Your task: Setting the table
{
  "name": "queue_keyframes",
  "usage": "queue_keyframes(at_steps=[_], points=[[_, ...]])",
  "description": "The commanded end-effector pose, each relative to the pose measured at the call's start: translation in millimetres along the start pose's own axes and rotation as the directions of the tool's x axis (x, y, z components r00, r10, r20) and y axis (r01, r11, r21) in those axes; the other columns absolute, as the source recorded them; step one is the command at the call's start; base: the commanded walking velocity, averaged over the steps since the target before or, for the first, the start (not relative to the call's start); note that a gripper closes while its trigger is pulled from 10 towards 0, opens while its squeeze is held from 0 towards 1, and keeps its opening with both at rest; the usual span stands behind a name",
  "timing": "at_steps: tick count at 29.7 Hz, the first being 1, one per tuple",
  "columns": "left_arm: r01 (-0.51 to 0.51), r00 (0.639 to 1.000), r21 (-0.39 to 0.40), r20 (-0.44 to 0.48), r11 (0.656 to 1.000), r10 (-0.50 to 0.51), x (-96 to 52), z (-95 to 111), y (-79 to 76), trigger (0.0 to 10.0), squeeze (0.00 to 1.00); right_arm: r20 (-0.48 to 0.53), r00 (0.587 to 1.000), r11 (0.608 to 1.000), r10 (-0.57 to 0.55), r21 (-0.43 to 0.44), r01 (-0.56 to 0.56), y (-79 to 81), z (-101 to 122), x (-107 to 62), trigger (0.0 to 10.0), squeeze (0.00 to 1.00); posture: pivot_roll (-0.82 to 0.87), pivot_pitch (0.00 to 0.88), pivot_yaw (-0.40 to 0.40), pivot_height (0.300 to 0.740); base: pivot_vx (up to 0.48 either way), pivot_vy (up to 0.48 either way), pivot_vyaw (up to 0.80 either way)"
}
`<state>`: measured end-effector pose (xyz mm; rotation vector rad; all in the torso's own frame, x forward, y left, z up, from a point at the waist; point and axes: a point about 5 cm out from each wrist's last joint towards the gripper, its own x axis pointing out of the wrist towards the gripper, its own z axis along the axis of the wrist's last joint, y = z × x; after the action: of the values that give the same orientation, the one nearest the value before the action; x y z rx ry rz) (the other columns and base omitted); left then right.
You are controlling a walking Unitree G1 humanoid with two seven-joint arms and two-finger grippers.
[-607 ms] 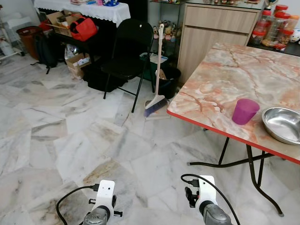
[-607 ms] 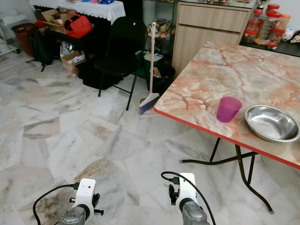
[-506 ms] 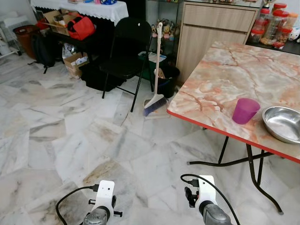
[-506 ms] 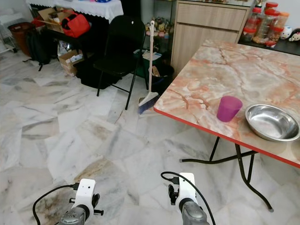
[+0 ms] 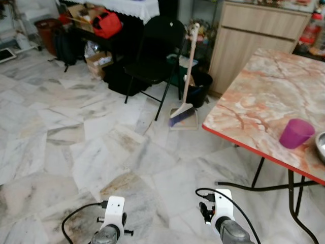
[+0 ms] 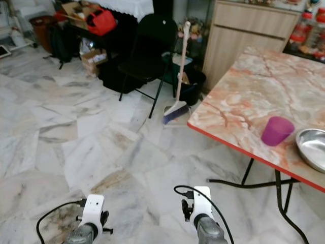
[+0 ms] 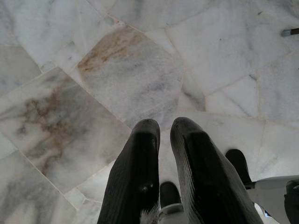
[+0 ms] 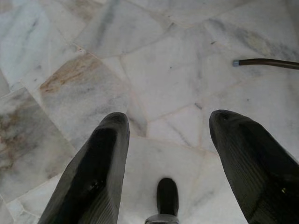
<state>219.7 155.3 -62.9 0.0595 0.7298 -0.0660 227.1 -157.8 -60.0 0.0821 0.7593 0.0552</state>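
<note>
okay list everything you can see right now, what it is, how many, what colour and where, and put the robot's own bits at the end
table: one, orange-pink marble top with red edge, right.
cup: one, purple, near the table's front edge.
bowl: one, silver metal, right of the cup.
folding chair: one, black, beyond the table's corner.
broom: one, pale handle, leaning beside the chair.
cabinet: one, light wood, behind the table.
bag: one, red, far left on a dark stand.
cardboard boxes: a few, brown, around that stand.
floor: white marble tiles.
left gripper: black fingers nearly together, over the floor.
right gripper: black fingers apart, over the floor.

No legible text or labels.
</note>
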Motion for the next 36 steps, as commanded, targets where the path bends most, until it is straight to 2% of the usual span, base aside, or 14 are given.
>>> queue_keyframes(at_steps=[1, 7, 13, 18, 23, 36], points=[[0.003, 1.0, 0.003, -0.015, 1.0, -0.003, -0.1, -2.0, -1.3, 10.0, 0.0, 0.0, 1.0, 1.0, -0.001, -0.007, 0.001, -1.1, 1.4, 0.3, 10.0, 0.0, 0.01, 0.0, 0.008, 0.74, 0.0, 0.0, 0.0], [0.017, 1.0, 0.044, -0.015, 0.999, -0.016, -0.5, -2.8, -3.0, 10.0, 0.0, -0.008, 1.0, 1.0, -0.01, 0.0, 0.01, -2.1, -2.3, -0.8, 10.0, 0.0, 0.01, 0.0, 0.012, 0.74, 0.0, 0.0, 0.0], [0.024, 1.0, 0.053, -0.018, 0.998, -0.023, -0.6, -3.4, -4.5, 10.0, 0.0, -0.009, 1.0, 1.0, -0.015, -0.006, 0.015, -1.6, -2.8, -0.8, 10.0, 0.0, 0.0, 0.0, 0.014, 0.74, 0.0, -0.289, 0.0], [0.025, 1.0, 0.052, -0.016, 0.998, -0.024, -0.5, -3.1, -4.8, 10.0, 0.0, -0.011, 1.0, 1.0, -0.024, 0.012, 0.024, -1.9, -2.2, -0.5, 10.0, 0.0, 0.01, 0.0, 0.012, 0.74, 0.0, -0.298, 0.0], [0.024, 1.0, 0.048, -0.012, 0.999, -0.023, -0.3, -2.3, -4.4, 10.0, 0.0, -0.012, 1.0, 1.0, -0.028, 0.004, 0.028, -2.3, -1.1, -0.2, 10.0, 0.0, 0.01, 0.0, 0.012, 0.74, 0.0, -0.298, -0.69], [0.026, 1.0, 0.045, -0.009, 0.999, -0.026, -0.2, -1.5, -4.0, 10.0, 0.0, 0.003, 1.0, 0.999, -0.03, 0.014, 0.03, -1.6, 0.7, 0.1, 10.0, 0.0, 0.01, 0.0, 0.015, 0.74, 0.0, -0.305, 0.0]])
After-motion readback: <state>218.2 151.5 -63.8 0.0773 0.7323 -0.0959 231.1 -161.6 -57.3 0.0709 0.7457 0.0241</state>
